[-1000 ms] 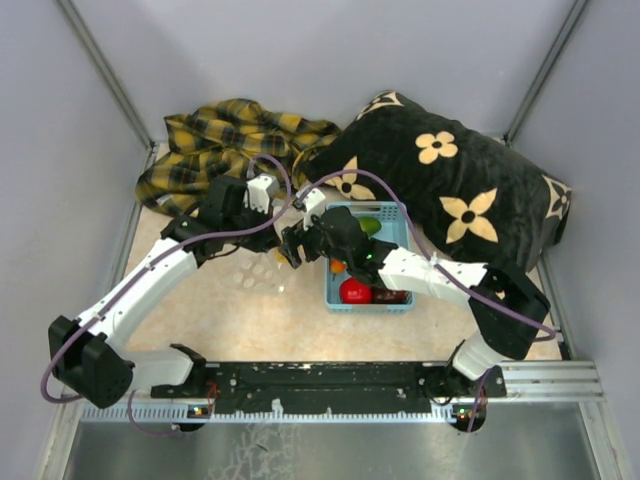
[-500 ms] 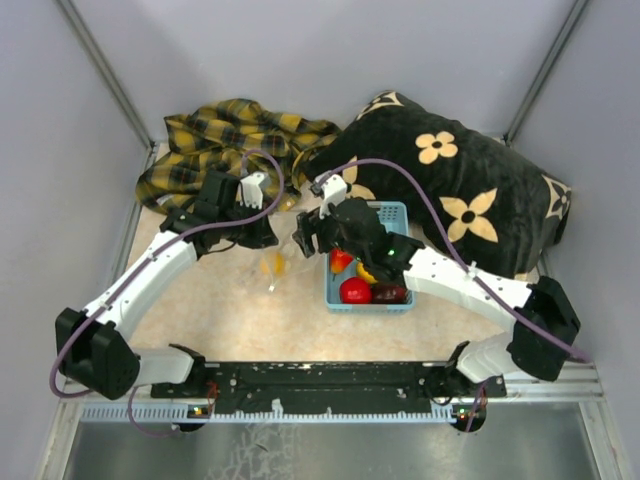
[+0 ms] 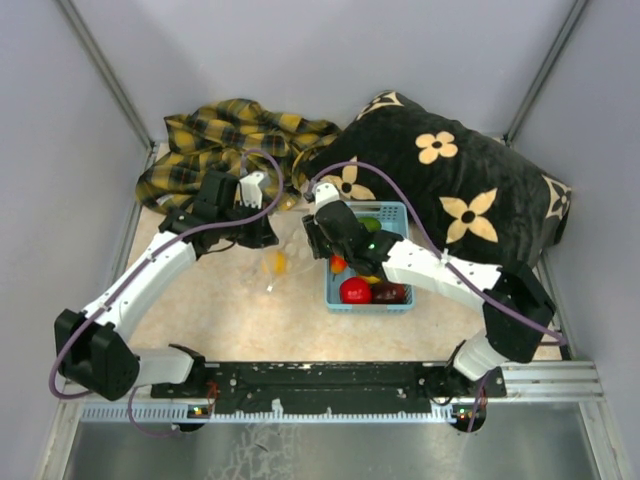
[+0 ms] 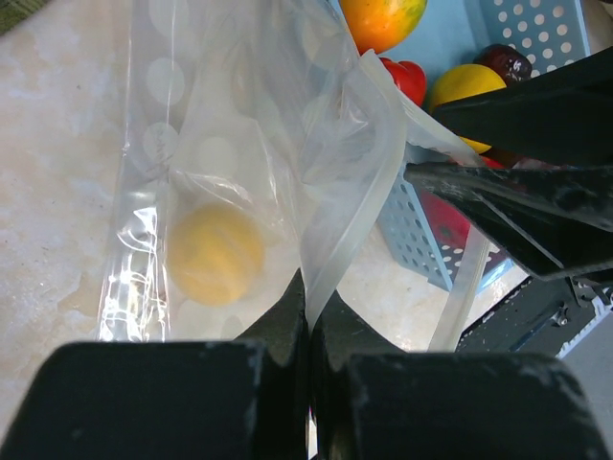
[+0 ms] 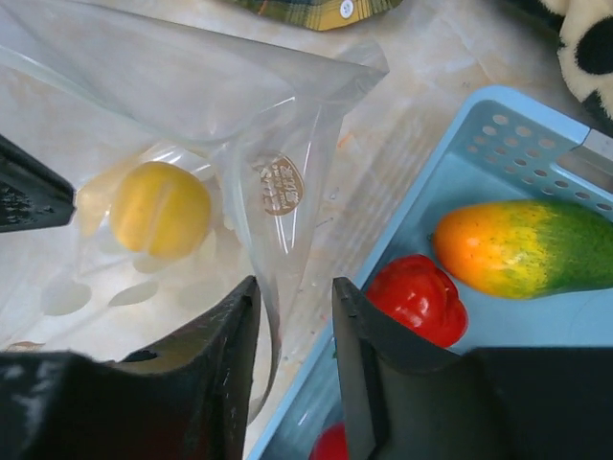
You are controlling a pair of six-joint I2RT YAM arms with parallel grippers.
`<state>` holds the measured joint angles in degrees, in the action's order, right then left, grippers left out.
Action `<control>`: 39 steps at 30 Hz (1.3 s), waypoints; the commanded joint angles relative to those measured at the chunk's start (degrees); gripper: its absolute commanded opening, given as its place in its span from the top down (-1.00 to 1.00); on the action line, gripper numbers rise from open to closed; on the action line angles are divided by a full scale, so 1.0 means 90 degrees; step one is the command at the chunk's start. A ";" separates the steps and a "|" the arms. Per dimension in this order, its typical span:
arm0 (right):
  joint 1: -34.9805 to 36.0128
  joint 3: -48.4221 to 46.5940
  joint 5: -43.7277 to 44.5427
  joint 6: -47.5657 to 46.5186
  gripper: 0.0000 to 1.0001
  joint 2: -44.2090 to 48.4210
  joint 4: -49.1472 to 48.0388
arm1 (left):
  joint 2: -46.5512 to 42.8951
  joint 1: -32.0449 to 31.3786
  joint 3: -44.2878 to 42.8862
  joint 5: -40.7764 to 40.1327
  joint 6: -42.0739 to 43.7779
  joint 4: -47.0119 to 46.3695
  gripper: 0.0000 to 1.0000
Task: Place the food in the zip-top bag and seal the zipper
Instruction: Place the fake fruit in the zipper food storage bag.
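Now | left gripper (image 4: 308,311): jaws pinched on zip-top bag (image 4: 239,125) lip | right gripper (image 5: 292,307): jaws narrow, astride its edge | one yellow fruit (image 5: 160,209) inside

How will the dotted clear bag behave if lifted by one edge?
Probably floppy: the zip-top bag creases where the left fingers pinch it. Likely slippery, its film being glossy. The yellow fruit inside would probably roll to the lowest corner.

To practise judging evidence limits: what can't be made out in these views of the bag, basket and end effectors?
Top view: the right arm covers part of the basket, so its fruit cannot be counted.
Top view: the zip-top bag is too faint to outline.
Left wrist view: the right end effector blocks much of the basket.
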<state>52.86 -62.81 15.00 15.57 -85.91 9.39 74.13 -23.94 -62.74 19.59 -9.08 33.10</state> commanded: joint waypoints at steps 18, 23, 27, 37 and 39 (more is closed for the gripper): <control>-0.0058 -0.1283 0.0981 -0.0375 1.00 0.0702 0.0557 | -0.0651 0.0312 -0.0147 -0.1369 0.0218 0.0130 1.00; -0.0248 -0.1139 0.0164 -0.0489 1.00 0.0749 0.0420 | -0.0556 0.0312 -0.0604 -0.1643 0.0156 0.0363 1.00; -0.0264 -0.1161 -0.0319 -0.0575 0.80 0.0727 0.0450 | -0.0263 0.0289 -0.0894 -0.1168 0.0103 0.0389 1.00; -0.0455 -0.0621 -0.1687 -0.0591 0.22 0.1099 0.0297 | 0.0172 0.0289 -0.0646 -0.1453 0.0246 0.0327 1.00; -0.0607 -0.0349 -0.1962 -0.0461 0.18 0.1310 0.0208 | 0.0240 0.0295 -0.0534 -0.1446 0.0262 0.0310 1.00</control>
<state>49.63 -68.82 3.38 10.33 -79.31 14.11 75.40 -21.63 -69.25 7.64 -7.64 36.05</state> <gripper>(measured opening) 0.394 0.006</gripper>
